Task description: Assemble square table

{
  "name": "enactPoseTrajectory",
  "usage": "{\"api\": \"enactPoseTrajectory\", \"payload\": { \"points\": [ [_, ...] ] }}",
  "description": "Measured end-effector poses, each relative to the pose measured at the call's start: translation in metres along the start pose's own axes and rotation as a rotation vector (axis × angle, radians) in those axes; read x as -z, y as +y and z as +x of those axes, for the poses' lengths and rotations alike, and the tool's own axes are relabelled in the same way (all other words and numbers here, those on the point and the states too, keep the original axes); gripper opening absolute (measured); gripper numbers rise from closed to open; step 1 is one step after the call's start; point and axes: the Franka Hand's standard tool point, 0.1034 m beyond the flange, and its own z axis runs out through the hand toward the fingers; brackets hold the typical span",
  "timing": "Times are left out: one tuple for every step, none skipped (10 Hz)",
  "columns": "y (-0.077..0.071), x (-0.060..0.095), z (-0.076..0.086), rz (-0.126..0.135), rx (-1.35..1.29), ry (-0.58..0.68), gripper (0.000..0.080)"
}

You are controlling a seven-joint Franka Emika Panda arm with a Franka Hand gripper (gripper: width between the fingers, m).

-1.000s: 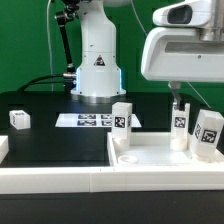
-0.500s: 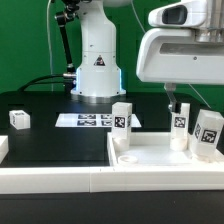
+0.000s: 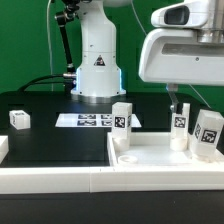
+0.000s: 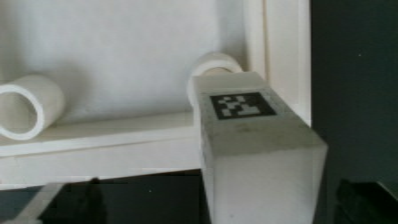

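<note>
The white square table top (image 3: 160, 152) lies at the front on the exterior view's right, rim up. Three white tagged legs stand on it: one at its left (image 3: 122, 120), one at the back (image 3: 181, 126) and one at the far right (image 3: 207, 135). Another leg (image 3: 19, 118) lies loose on the black surface at the left. My gripper (image 3: 174, 100) hangs open just above the far right leg. In the wrist view that leg (image 4: 249, 130) runs between my dark fingers (image 4: 361, 200), my gripper (image 4: 214, 205) untouching, beside round sockets (image 4: 22, 106) in the top (image 4: 125, 50).
The robot base (image 3: 97, 65) stands at the back centre, with the marker board (image 3: 88, 120) flat in front of it. A long white rail (image 3: 60, 180) edges the near side of the black work surface, with a white block (image 3: 3, 147) at its left end.
My hand has shifted slightly toward the exterior view's left above the far right leg. The jaws have stayed open, and no part has moved.
</note>
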Motion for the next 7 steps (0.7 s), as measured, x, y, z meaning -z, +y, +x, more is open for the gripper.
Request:
{"api": "enactPoseTrajectory", "payload": {
  "points": [
    [-0.0017,-0.0031,-0.0012,-0.002,0.001,-0.001,0.0649],
    [-0.0018,-0.0042,-0.0017,-0.005,0.004,-0.002,0.0649],
    [-0.0012,-0.0059,-0.0022,-0.009,0.005,-0.004,0.0649],
    [-0.0005,-0.0062,-0.0022,-0.015,0.008,-0.003,0.0649],
    [0.0006,-0.0062,-0.0018,-0.015,0.006,-0.003,0.0623],
    [0.0013,-0.0062,-0.0015,-0.015,0.005,-0.003,0.0486],
    [0.0015,-0.0062,-0.0015,-0.015,0.005,-0.003,0.0486]
  ]
}}
